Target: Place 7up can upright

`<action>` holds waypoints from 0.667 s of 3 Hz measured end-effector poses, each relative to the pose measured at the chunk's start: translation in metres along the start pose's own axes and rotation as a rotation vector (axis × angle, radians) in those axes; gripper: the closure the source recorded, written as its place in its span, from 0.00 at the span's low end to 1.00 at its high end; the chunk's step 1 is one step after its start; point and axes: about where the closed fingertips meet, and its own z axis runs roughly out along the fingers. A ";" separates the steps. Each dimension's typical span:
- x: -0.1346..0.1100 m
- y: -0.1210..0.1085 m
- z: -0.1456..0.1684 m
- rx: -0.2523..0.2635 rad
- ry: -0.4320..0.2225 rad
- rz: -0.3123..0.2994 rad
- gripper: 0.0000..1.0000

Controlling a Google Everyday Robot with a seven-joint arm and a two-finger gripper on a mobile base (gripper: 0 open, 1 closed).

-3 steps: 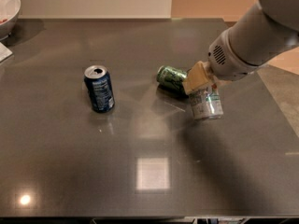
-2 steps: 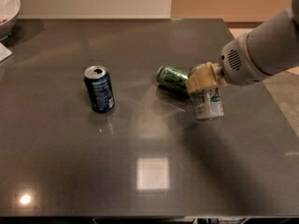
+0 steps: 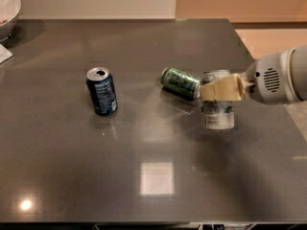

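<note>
at the far left edge we are seeing part of a white bowl on the dark table. moving right, the dark blue can is standing upright, well apart from the rest. next, the dark green can is lying on its side, just beside the 7up can; we cannot tell if the two are touching.

the 7up can is being held right of centre. a second ago it was leaning in the grasp; now it is looking upright, with its base still above the table. the gripper, reaching in from the right, is still clasping the can's upper part, one tan finger crossing its front.

we are judging the righting as nearly done: what is remaining is lowering the can to the table, letting go and drawing back without tipping the can or nudging the green one.
</note>
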 end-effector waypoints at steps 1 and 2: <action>0.000 0.001 -0.006 -0.004 -0.017 -0.071 1.00; -0.001 0.001 -0.006 -0.004 -0.016 -0.073 1.00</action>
